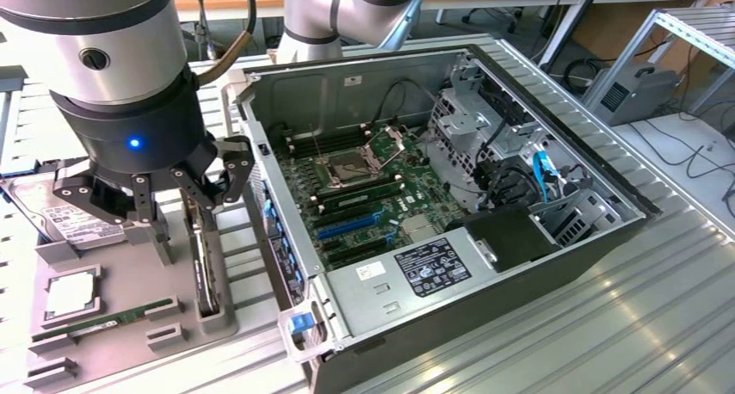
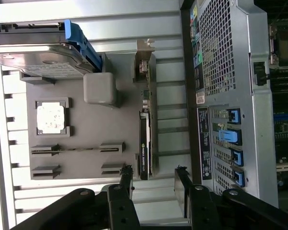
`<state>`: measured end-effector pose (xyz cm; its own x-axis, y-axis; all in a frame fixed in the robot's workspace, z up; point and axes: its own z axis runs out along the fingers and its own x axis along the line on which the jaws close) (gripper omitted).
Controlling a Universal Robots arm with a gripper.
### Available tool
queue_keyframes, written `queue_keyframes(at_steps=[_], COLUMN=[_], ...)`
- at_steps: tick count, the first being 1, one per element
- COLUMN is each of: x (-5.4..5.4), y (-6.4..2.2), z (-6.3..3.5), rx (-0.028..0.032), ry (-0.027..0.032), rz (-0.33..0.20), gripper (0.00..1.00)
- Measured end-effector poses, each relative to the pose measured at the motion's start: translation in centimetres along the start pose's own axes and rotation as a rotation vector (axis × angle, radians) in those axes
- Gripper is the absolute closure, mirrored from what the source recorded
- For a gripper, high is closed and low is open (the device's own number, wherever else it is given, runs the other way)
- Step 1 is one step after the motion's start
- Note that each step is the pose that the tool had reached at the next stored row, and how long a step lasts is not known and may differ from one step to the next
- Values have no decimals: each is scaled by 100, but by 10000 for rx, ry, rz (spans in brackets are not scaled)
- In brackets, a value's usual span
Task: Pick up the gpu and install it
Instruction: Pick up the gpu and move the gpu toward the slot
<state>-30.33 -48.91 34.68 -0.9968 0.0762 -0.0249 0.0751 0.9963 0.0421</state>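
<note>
Gripper [image 1: 161, 203] part open, nothing between the fingers; it hangs over the grey parts tray [image 1: 115, 278], on the side nearest the open computer case [image 1: 333, 93].

Exterior view: gpu [image 1: 205, 265] stands on edge in its holder along the tray's case-side edge; long axis runs down that edge, roughly parallel to the case wall; the gripper is seen in front of the card's far part and the rest of the card runs toward the tray's near corner; can't fix from here which point along the card it hangs over, or the gap between fingertips and card. Hard drive [image 1: 71, 222] sits at the tray's far corner on the opposite side; RAM stick [image 1: 103, 321] lies by the near edge; my read is neither is in the way.

Wrist view: gripper [image 2: 153, 184] open, one finger either side of the card's line; gpu [image 2: 145, 143] runs straight away from the fingers, so I judge closing would go across its thin side; card sits nearer one finger than the other, not centred. Looks: slim dark board seen edge-on; black shroud with a small light marking on the half nearer the fingers; silvery bracket at the end toward the hard drive [image 2: 38, 60]. Case [image 2: 221, 48] rear panel runs alongside, just beside the tray [image 2: 86, 124].
</note>
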Motion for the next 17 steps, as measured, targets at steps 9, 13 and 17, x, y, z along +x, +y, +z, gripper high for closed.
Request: queue_keyframes(at_steps=[9, 13, 17], x=[4, 4, 3], y=[-23, -23, -24], z=[191, 201, 211], rx=[0, 0, 13], ry=[0, 0, -1], rz=[0, 0, -1], gripper=[52, 52, 52])
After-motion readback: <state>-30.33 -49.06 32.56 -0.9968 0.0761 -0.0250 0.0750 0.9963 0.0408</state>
